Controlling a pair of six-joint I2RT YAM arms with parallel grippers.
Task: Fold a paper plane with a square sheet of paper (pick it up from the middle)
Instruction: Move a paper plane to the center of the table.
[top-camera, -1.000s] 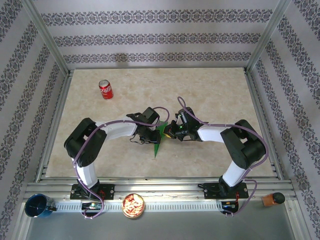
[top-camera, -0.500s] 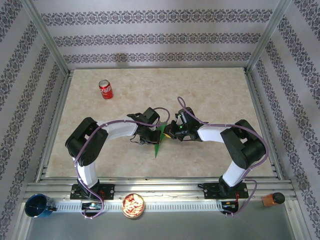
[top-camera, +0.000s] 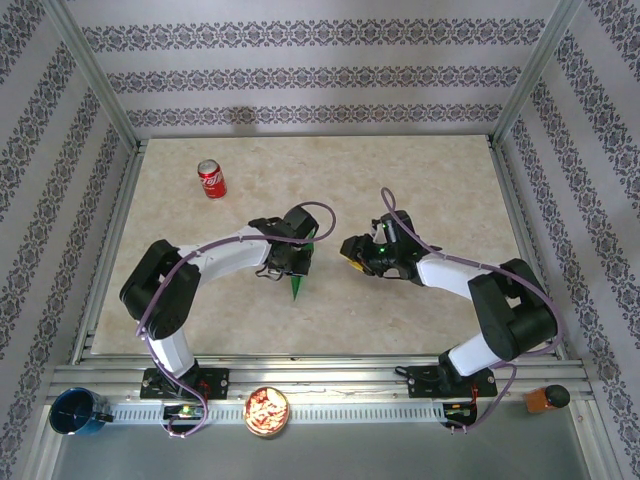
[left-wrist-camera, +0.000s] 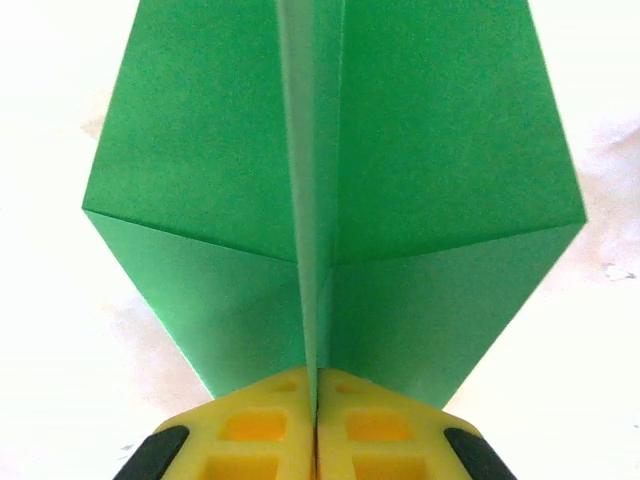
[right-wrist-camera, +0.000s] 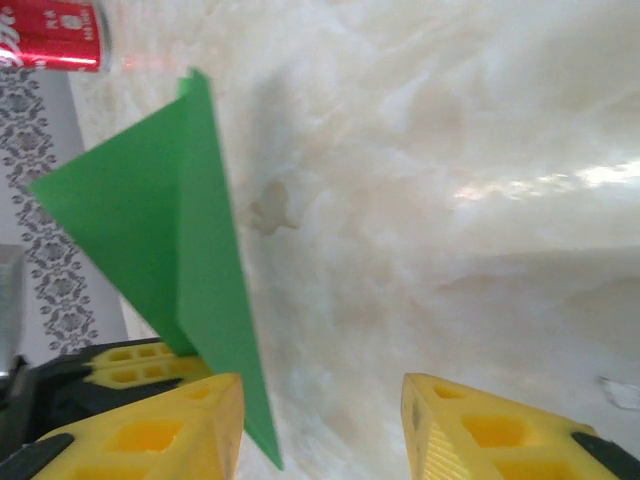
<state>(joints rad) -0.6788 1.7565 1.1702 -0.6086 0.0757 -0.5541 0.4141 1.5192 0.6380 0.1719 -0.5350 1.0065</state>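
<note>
The bright green paper plane (top-camera: 297, 286) is folded into a pointed dart with a centre crease and hangs near the table's middle. My left gripper (top-camera: 300, 262) is shut on it. In the left wrist view the yellow fingertips (left-wrist-camera: 260, 420) press together on the centre fold of the plane (left-wrist-camera: 440, 150), whose wings spread to both sides. My right gripper (top-camera: 352, 252) stands open, a little to the right of the plane and apart from it. In the right wrist view the plane (right-wrist-camera: 150, 220) lies left of the open right gripper (right-wrist-camera: 322, 430), with bare table between its fingers.
A red soda can (top-camera: 211, 179) stands at the back left of the table, and this can (right-wrist-camera: 50, 35) also appears at the top left of the right wrist view. On the front rail sit a blue cup (top-camera: 75, 412), a bowl of snacks (top-camera: 267, 411) and an orange item (top-camera: 545, 398).
My right gripper has opened, let go of the plane and drawn back to the right. My left gripper stays shut on the plane and has shifted it slightly left and away.
</note>
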